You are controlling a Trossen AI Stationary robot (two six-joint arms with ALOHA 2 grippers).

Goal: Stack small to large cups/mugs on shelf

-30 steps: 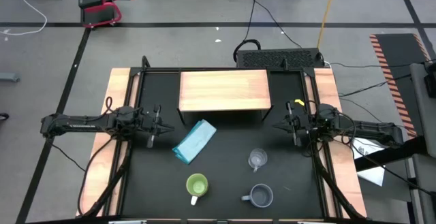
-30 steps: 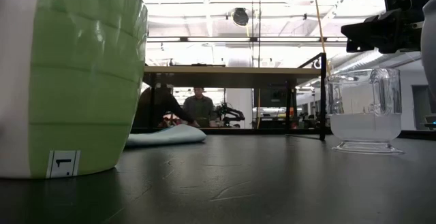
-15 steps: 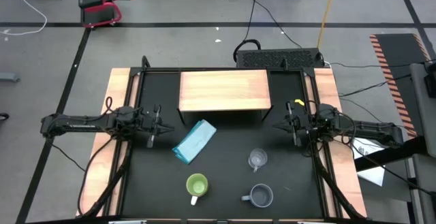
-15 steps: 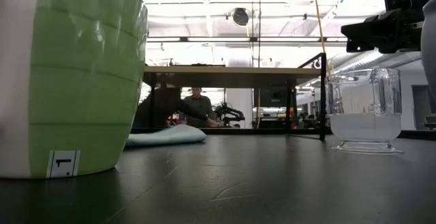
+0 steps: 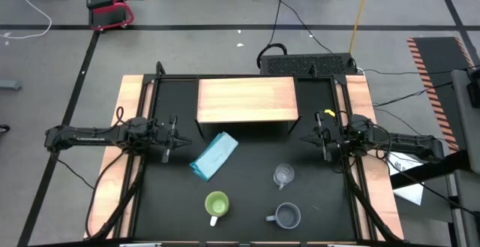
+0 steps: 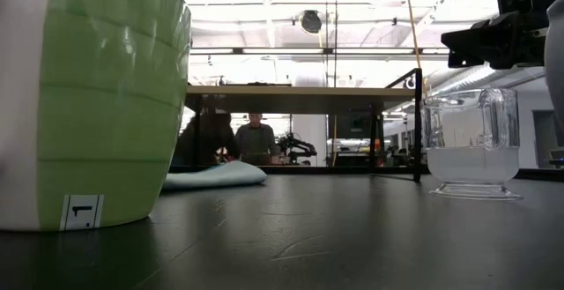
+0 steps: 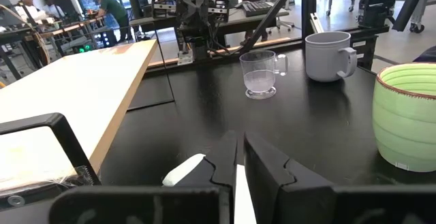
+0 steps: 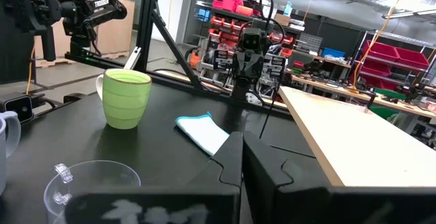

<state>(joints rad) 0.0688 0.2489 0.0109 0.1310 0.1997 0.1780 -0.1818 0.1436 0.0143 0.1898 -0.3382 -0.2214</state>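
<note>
High view | cups (image 5: 283, 176) between both clenched tools (image 5: 171, 137) | shelf (image 5: 246, 100) empty

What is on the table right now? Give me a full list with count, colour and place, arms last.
Shelf: one, light wood, far middle of the table, nothing on it.
Folded cloth: one, light blue, on the black top just in front of the shelf's left end.
Glass cup: one, clear, with handle, right of centre, upright.
Green mug: one, lime green with a white handle, near edge, left of the grey-blue mug.
Grey-blue mug: one, near edge, in front of the glass cup, handle pointing left.
People: at least two, far in the room behind the table.
Left gripper: dark, at the left side of the table, shut, holding nothing.
Right gripper: dark, at the right side, shut, holding nothing.
</note>
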